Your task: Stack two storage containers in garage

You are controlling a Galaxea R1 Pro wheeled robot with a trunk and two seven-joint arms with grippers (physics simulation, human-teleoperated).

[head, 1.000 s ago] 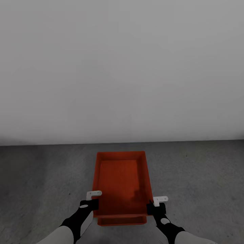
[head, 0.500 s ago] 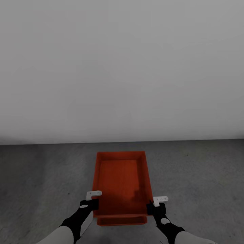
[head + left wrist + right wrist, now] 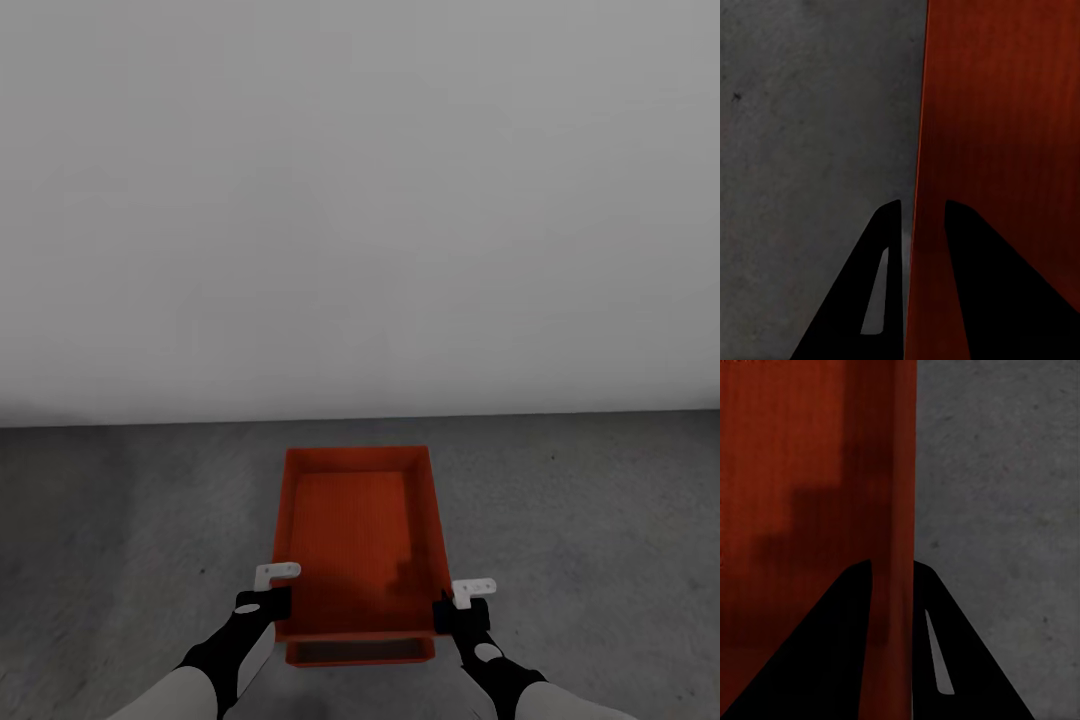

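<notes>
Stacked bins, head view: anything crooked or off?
Slightly. The upper container does not sit flush on the lower container, whose near end sticks out toward the robot. Sides look parallel. Left hand and right hand each straddle a side wall of the upper one. The floor shows no spill or damage.

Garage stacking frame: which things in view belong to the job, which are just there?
Job:
- upper container, gripped by both
- lower container, beneath it
- left pincer
- right pincer
- concrete floor

Just there:
- pale wall
</notes>
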